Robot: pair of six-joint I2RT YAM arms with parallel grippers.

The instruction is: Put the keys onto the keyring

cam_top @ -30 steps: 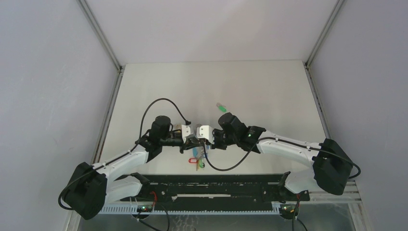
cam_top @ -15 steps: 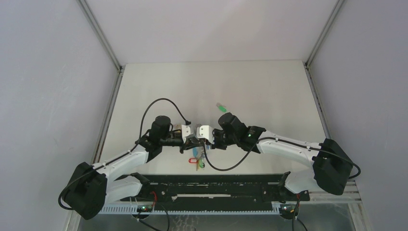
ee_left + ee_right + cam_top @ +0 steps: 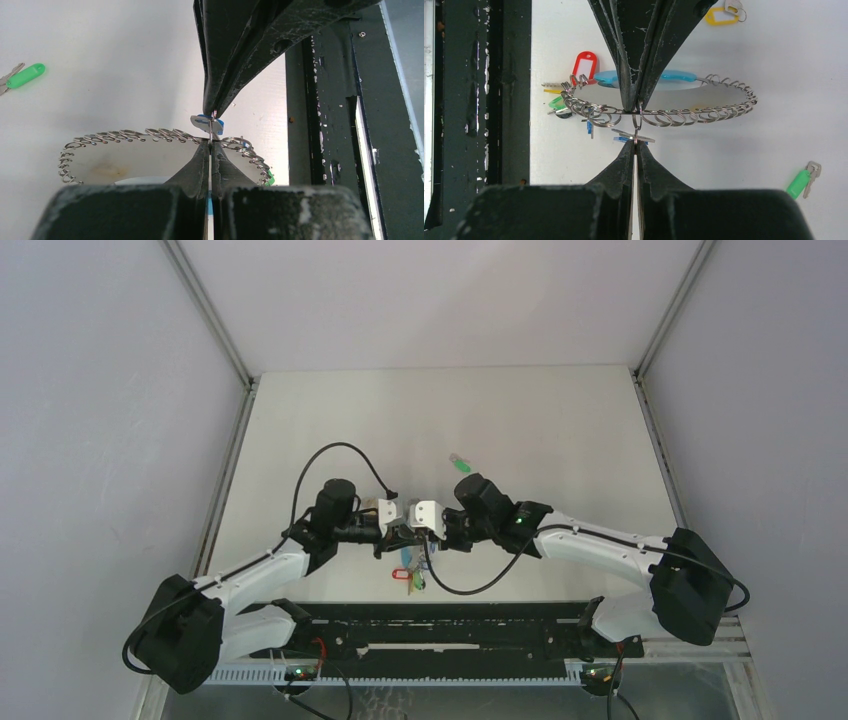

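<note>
Zero movement in the last second: both arms hold the same pose over the bench (image 3: 540,430). The left pincer (image 3: 210,150) stays clenched on the keyring (image 3: 704,112) wire. The right pincer (image 3: 636,147) stays clenched on the blue key (image 3: 626,134), right at the wire, so threading looks unfinished. The top view hides that contact. Only the right wrist view shows the yellow key (image 3: 719,16). Both wrist views show the green key (image 3: 800,183) loose on the bench.

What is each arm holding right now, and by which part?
The left gripper is shut on the keyring, pinching its thin wire among the small loops. The right gripper is shut on the blue key, apparently at its head end.
</note>
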